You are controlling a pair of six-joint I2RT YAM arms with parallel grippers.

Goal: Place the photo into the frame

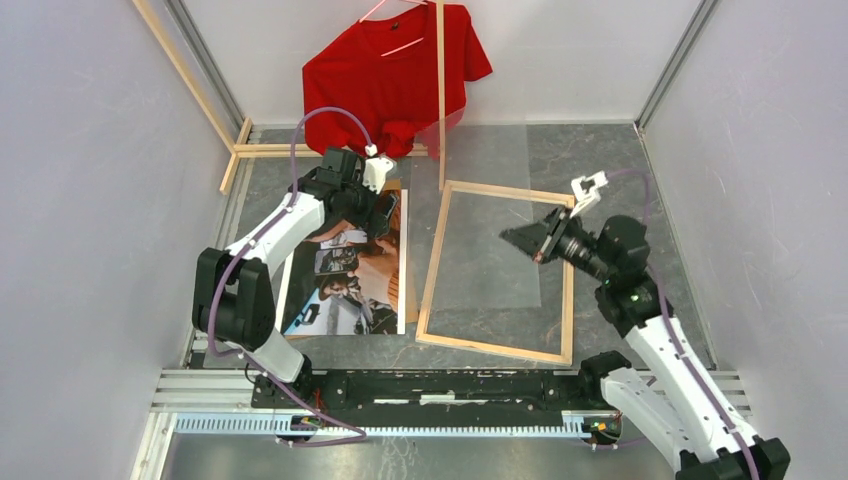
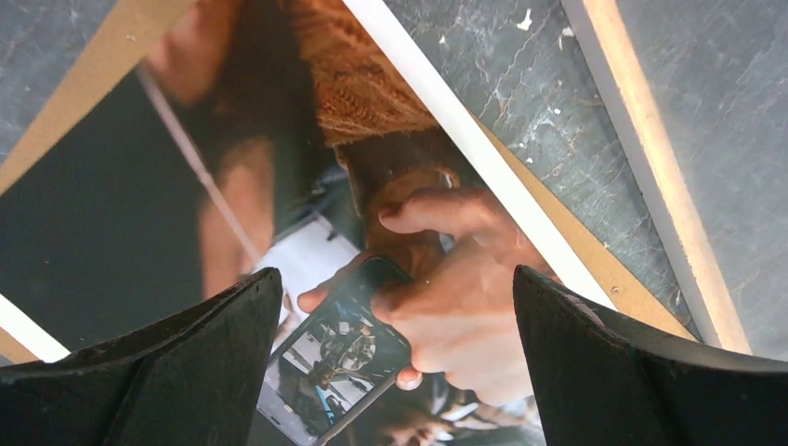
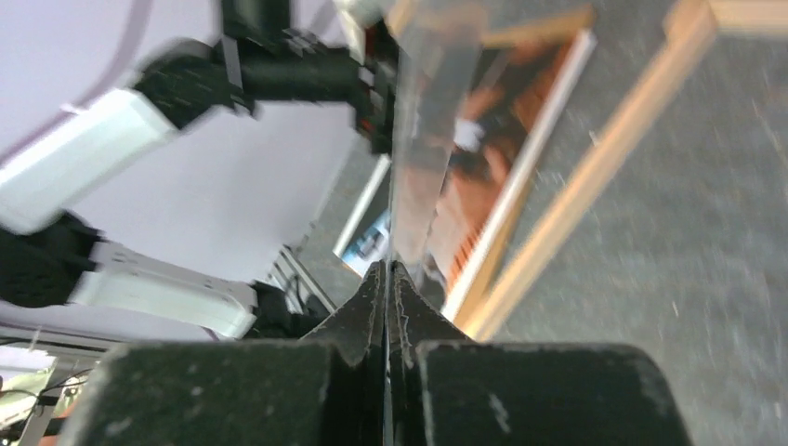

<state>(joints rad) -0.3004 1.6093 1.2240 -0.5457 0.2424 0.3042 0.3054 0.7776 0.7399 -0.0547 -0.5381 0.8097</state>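
The photo (image 1: pixel 350 285) lies face up on a brown cardboard sheet (image 1: pixel 408 270) at the left of the table. My left gripper (image 1: pixel 385 215) hovers open over the photo's far end; in the left wrist view the open gripper (image 2: pixel 398 279) straddles the printed hand and phone on the photo (image 2: pixel 437 307). The frame (image 1: pixel 432 260) lies flat to the right, bare wood up, and its rail shows in the left wrist view (image 2: pixel 650 167). My right gripper (image 1: pixel 512 238) is shut on a clear thin sheet (image 3: pixel 427 121) and holds it over the frame's opening.
A red T-shirt (image 1: pixel 395 75) hangs on a hanger from a wooden clothes rack at the back, with one pole (image 1: pixel 440 100) standing by the frame's far left corner and base bars (image 1: pixel 265 150) on the floor. White walls close in both sides.
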